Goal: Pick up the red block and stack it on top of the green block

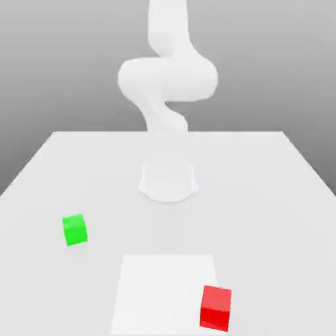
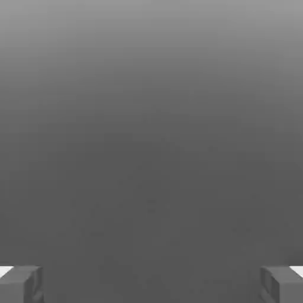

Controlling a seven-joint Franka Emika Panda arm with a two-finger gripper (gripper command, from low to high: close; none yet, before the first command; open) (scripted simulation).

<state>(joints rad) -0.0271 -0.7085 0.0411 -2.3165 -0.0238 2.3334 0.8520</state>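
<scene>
On the pale tabletop, the red block and green block sit well apart, neither near the claw, which is wide open and empty. Reaching hasn't begun; next, descend over red.

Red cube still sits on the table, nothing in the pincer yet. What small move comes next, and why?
Probably swing the open pincer over the small matte red cube, then descend. Its fingertips stand wide apart with nothing between them, and the red cube rests on the white table, apart from the small matte green cube.
</scene>
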